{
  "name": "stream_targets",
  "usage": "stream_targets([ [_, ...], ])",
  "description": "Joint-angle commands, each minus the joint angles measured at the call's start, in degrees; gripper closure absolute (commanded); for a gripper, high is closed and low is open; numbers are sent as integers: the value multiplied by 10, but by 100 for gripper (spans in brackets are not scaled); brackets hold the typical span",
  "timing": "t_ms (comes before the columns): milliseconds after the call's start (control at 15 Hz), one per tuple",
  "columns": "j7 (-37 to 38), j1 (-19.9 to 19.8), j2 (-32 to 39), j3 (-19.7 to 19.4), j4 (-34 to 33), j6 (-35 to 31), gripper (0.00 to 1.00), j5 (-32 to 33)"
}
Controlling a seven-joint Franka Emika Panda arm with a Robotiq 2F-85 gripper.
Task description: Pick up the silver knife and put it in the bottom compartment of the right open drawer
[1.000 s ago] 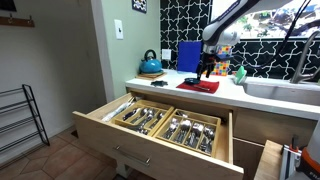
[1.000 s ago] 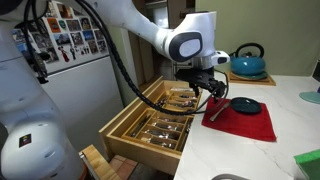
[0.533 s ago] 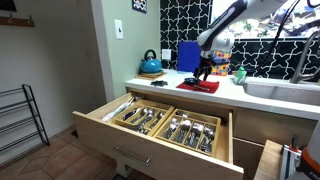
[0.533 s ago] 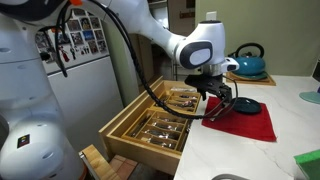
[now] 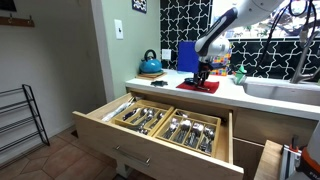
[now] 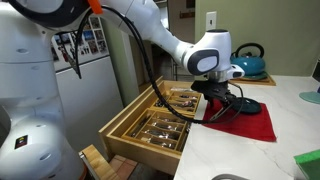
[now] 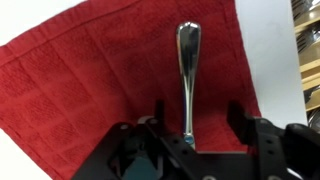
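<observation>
The silver knife lies on a red towel on the white counter, its handle pointing away from me in the wrist view. My gripper is open directly above it, one finger on each side of the blade. In both exterior views the gripper hovers low over the towel. An open drawer is pulled out below the counter, with two wooden trays holding silver cutlery.
A blue kettle stands on the counter behind the towel. A dark round item sits on the towel's far part. A sink lies to the right of the towel. A wooden board sits lower down. A fridge stands beside the drawers.
The arm has shifted slightly and lowered, bringing the closing gripper closer to the red towel and the knife.
</observation>
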State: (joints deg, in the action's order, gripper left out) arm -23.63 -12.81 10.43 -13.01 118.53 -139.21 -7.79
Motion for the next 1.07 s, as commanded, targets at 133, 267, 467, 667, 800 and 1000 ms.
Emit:
stream_targets([
  [133, 2, -18, 27, 15, -20, -6, 33, 6],
  [267, 4, -19, 30, 16, -23, -5, 32, 10],
  [467, 6, -19, 30, 16, -25, -4, 39, 16],
  [667, 8, -19, 30, 16, -25, -4, 55, 21],
  [800, 8, -18, 29, 16, -25, -5, 77, 24],
  [1000, 9, -18, 27, 17, -27, -3, 95, 30],
])
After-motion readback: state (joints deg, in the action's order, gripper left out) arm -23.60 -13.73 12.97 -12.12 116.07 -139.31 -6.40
